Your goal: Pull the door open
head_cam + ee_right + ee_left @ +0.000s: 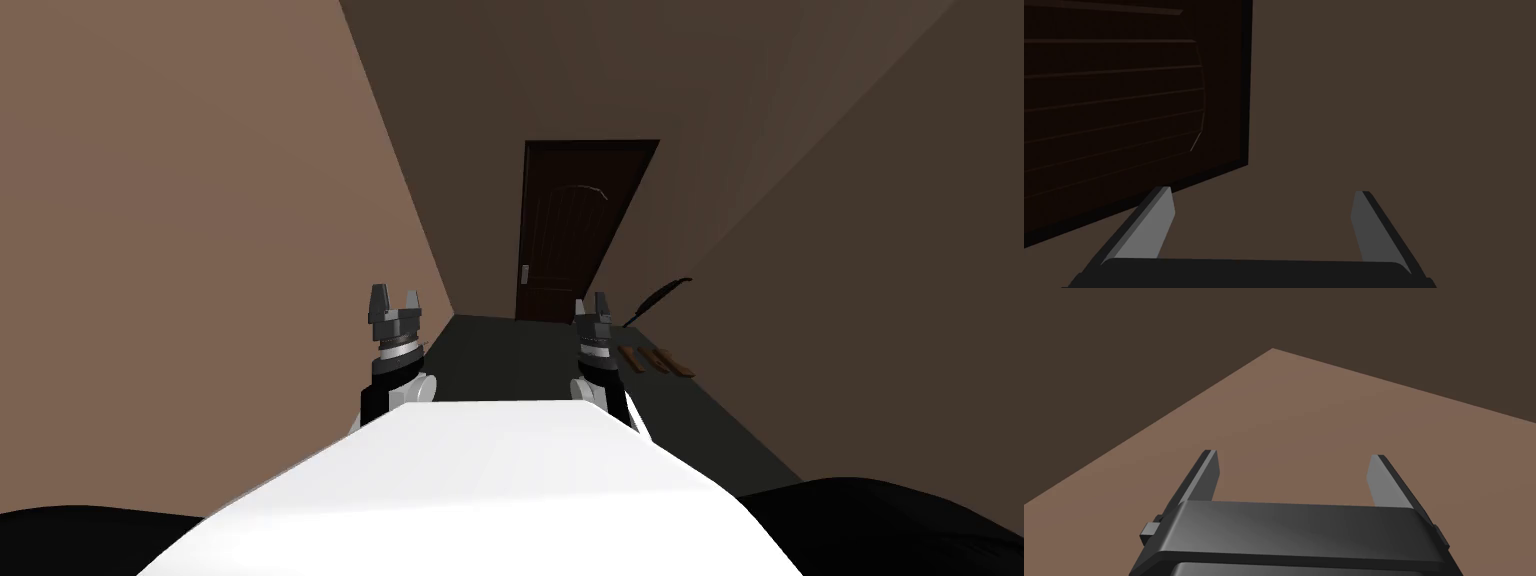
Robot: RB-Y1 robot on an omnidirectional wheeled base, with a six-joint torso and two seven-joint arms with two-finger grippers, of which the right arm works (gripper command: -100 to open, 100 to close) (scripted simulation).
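A dark brown panelled door [570, 230] stands shut at the far end of a narrow corridor, with a small light handle [525, 273] low on its left edge. My left gripper [394, 301] is raised in front of me, open and holding nothing. My right gripper [596, 306] is held up at the same height, also open, well short of the door. In the right wrist view the door's panelled face [1124, 100] lies beyond the open right gripper [1264, 210]. In the left wrist view the left gripper [1294, 475] is open, facing a brown wall.
Brown walls [200, 230] close in on both sides of the dark floor [520, 360]. Several small brown items [655, 360] lie on the floor by the right wall, with a dark curved object [655, 295] leaning above them.
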